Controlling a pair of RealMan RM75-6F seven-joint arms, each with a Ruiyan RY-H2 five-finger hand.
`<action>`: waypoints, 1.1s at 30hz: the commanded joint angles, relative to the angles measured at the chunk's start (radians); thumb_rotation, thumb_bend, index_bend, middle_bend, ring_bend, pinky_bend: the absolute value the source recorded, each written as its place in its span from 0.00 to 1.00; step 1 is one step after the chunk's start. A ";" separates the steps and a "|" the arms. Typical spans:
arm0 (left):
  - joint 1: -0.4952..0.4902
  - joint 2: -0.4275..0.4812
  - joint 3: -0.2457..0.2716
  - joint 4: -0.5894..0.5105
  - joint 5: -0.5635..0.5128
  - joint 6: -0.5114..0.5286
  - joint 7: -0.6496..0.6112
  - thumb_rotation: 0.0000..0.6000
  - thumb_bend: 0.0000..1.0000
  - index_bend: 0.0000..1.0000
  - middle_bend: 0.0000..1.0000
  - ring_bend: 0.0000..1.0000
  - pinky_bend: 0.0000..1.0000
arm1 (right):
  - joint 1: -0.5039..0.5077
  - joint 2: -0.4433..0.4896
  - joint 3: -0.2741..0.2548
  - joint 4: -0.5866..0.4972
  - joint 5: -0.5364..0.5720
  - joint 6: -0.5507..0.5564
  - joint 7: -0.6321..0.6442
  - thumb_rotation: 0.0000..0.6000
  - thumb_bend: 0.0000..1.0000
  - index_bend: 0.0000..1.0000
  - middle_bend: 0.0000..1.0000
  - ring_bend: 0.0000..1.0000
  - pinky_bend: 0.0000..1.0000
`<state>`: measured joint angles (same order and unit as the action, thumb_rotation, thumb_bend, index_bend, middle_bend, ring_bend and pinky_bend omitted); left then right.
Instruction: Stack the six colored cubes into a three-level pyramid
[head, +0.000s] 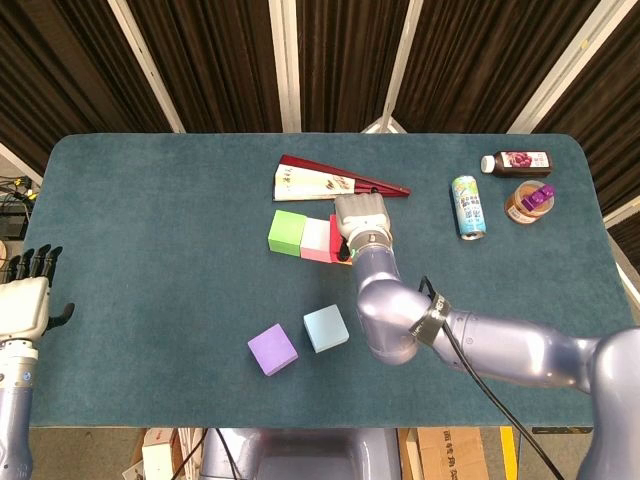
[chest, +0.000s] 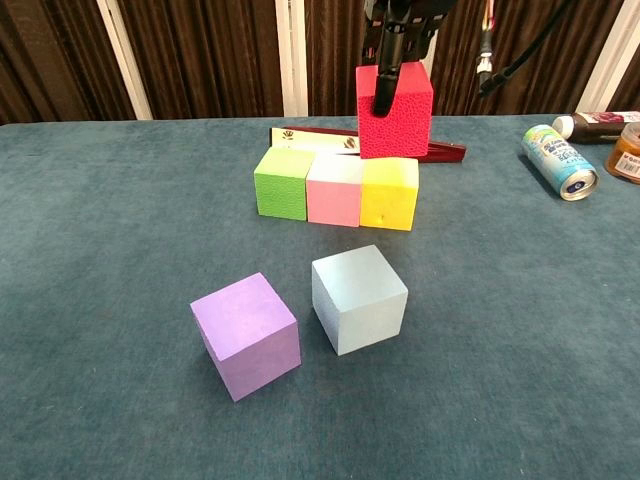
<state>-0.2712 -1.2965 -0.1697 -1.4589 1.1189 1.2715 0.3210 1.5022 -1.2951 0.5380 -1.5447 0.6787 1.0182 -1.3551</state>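
The red textured cube (chest: 395, 110) is held in the right hand (head: 361, 216), fingers closed around it from above, poised over the yellow cube (chest: 390, 193); whether it is already touching that cube cannot be told. Below the hand, the base row is completed by the green cube (chest: 282, 184), touching the pink one. Nearer than the hand, the pale blue cube (chest: 359, 298) and the purple cube (chest: 246, 334) lie apart on the teal felt surface (chest: 100, 250). For a sound placement, the red cube should be squared to the row, centred on a seam, lowered flat, and released only once seated. The left hand (head: 24, 300) is seen empty, fingers extended, at the surface's edge. No writing is legible on the printed drink can (chest: 558, 161) or the folded dark-red fan (head: 325, 180).
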 joint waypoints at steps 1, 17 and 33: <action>-0.006 -0.010 0.002 0.010 0.003 -0.001 0.008 1.00 0.36 0.08 0.03 0.00 0.00 | -0.004 -0.036 0.006 0.059 -0.003 -0.040 -0.004 1.00 0.34 0.37 0.35 0.21 0.00; -0.022 -0.047 0.003 0.056 -0.004 -0.006 0.030 1.00 0.36 0.08 0.03 0.00 0.00 | -0.035 -0.146 -0.010 0.224 -0.121 -0.153 0.049 1.00 0.34 0.37 0.35 0.21 0.00; -0.014 -0.039 0.001 0.048 0.006 0.019 0.013 1.00 0.36 0.08 0.03 0.00 0.00 | -0.022 -0.182 -0.022 0.283 -0.129 -0.187 0.041 1.00 0.34 0.37 0.35 0.21 0.00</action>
<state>-0.2856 -1.3363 -0.1687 -1.4109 1.1248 1.2896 0.3350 1.4804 -1.4749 0.5167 -1.2632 0.5496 0.8327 -1.3142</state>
